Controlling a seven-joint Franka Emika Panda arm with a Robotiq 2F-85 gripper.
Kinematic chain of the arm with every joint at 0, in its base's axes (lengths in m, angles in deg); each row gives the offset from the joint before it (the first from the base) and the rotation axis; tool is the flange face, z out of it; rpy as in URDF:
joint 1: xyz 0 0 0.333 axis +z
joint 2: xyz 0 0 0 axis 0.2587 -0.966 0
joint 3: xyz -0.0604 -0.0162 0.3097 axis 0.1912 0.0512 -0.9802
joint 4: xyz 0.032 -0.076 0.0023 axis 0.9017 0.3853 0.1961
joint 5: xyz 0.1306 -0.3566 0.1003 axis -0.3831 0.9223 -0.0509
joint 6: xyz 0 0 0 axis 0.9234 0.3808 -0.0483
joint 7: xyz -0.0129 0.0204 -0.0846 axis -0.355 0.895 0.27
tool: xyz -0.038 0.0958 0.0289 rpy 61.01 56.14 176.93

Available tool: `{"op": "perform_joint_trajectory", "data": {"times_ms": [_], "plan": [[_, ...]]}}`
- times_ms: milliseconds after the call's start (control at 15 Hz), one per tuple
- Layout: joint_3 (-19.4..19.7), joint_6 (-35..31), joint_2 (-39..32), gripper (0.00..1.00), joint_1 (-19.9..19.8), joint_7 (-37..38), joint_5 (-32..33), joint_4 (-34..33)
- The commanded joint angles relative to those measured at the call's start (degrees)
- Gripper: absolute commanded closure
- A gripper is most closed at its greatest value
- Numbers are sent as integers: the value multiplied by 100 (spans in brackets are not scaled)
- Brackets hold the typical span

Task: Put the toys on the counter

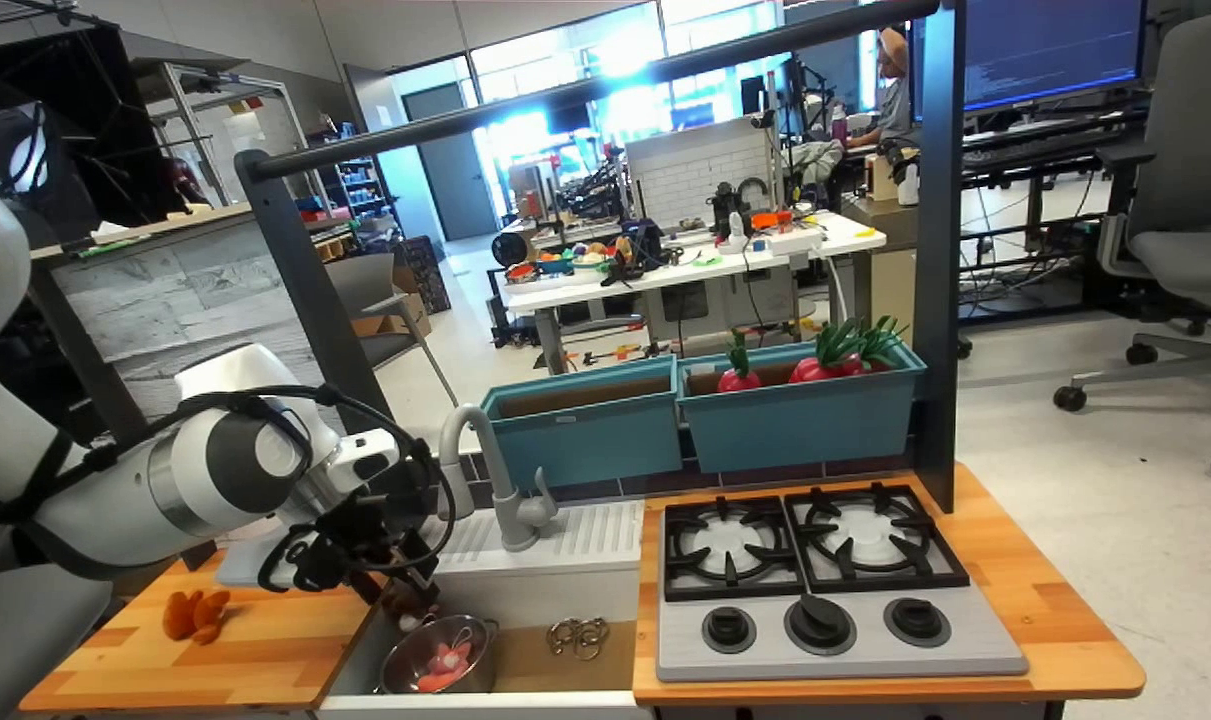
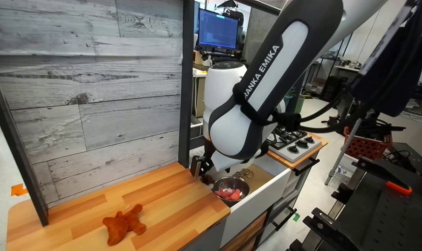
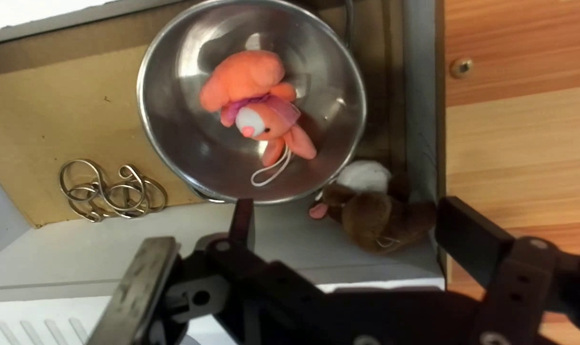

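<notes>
An orange-brown plush toy [image 1: 195, 614] lies on the wood-plank counter [image 1: 235, 670], also seen in an exterior view [image 2: 117, 228]. A pink-orange plush toy with long ears and a white loop [image 3: 246, 79] lies inside the round steel bowl [image 3: 175, 139] in the sink. A dark brown plush toy with a white part [image 3: 371, 215] lies in the sink corner beside the bowl. My gripper [image 3: 345, 206] is open and empty above the sink corner, its fingers on either side of the brown toy. In an exterior view the gripper [image 1: 402, 588] partly hides that toy.
Metal rings [image 3: 112, 191] lie on the sink floor [image 3: 69, 115] beside the bowl. The grey faucet [image 1: 510, 500] stands behind the sink. The stove plate [image 1: 835, 640] is on the far side. Blue planters [image 1: 585, 430] hang above. The counter's edge borders the sink wall [image 3: 419, 96].
</notes>
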Motion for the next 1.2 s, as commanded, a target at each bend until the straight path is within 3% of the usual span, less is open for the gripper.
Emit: {"op": "perform_joint_trajectory", "data": {"times_ms": [0,533,600,733,800,867,933,1000,1067,1133], "plan": [[85,-273,-299,35,95,-63,-91,-249],[124,-617,-434,97,29,-154,-150,-277],[126,-648,-439,100,26,-162,-157,-279],[174,-576,-479,96,49,-148,-163,-345],[207,-453,-470,73,70,-144,-156,-345],[157,-469,-380,97,69,-129,-186,-213],[170,-468,-388,92,68,-129,-184,-213],[180,-468,-392,84,67,-128,-183,-213],[193,-524,-287,52,85,-141,-169,-27],[116,-530,-223,49,4,-212,-174,73]]}}
